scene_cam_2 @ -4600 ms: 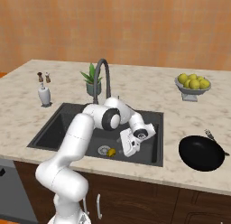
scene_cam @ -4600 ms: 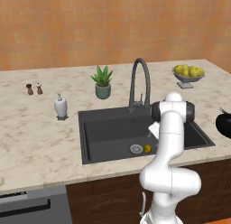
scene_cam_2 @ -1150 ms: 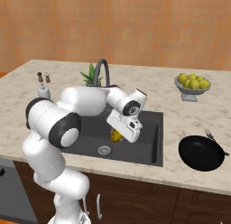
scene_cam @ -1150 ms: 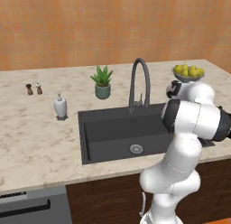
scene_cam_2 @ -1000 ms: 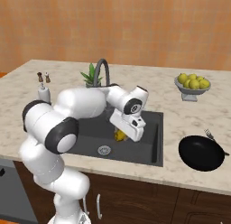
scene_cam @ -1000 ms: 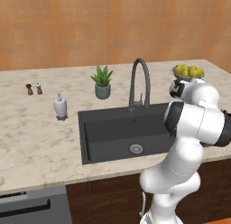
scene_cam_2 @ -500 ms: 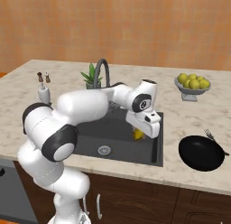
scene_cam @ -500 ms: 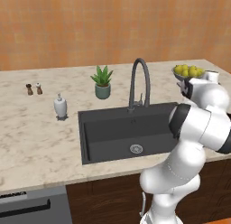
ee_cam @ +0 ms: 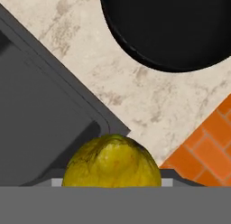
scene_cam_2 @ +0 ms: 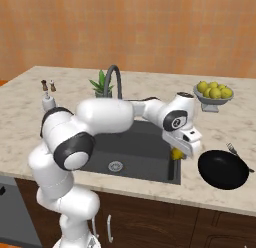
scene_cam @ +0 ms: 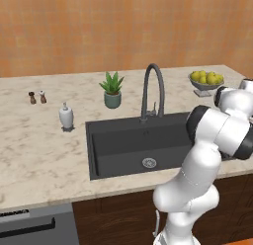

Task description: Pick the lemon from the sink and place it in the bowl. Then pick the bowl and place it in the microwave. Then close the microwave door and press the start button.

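A pale marbled bench (scene_cam_2: 150,184) runs under an orange wall, with a matte black sink (scene_cam_2: 145,152) sunk into it, an arched faucet (scene_cam: 153,91), a small potted plant (scene_cam: 112,90), a grey fruit bowl (scene_cam_2: 214,96) at the back, and brick-red floor (ee_cam: 205,148) below its edge. The claw (scene_cam_2: 181,151) hangs over the sink's right rim, pinching the lemon (scene_cam_2: 176,154), which sits right up against the hand camera. The glossy black bowl (scene_cam_2: 223,169) rests on the bench near the claw, to its right.

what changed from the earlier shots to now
The pincer took the lemon off the sink floor near the drain, lifted it and swung it right, to the sink's right edge near the black bowl. Bowl, faucet, plant and fruit bowl stayed put.
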Controlling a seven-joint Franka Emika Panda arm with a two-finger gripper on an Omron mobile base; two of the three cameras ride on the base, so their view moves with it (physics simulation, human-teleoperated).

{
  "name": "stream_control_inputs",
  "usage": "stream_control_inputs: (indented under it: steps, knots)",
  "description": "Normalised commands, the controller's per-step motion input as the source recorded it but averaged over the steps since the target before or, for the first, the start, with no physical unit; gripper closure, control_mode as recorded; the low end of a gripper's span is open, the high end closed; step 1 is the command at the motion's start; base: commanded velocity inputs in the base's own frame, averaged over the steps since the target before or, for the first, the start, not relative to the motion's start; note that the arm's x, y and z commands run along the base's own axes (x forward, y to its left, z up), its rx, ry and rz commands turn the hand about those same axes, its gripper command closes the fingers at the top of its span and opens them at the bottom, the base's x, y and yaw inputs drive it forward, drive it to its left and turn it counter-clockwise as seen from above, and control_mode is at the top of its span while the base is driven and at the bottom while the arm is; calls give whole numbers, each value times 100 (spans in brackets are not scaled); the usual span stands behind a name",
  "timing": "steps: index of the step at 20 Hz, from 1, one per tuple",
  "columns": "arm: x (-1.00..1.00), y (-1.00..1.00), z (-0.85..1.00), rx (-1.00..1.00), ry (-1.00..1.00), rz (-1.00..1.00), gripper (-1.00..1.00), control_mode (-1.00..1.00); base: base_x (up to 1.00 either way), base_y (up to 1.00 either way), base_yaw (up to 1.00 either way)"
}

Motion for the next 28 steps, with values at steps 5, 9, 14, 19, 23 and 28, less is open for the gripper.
stream_control_inputs:
  steps: [5,9,14,19,23,28]
  knots:
    - [27,-74,0,4,1,-2,100,-100,0,0,0]
    - [17,-64,0,8,0,0,100,-100,0,0,0]
    - [17,-55,-8,1,0,-2,100,-100,0,0,0]
    - [25,-35,-35,0,-3,-7,100,-100,0,0,0]
    - [40,-24,-48,0,-1,-2,100,-100,0,0,0]
    - [24,2,-61,-2,0,0,100,-100,0,0,0]
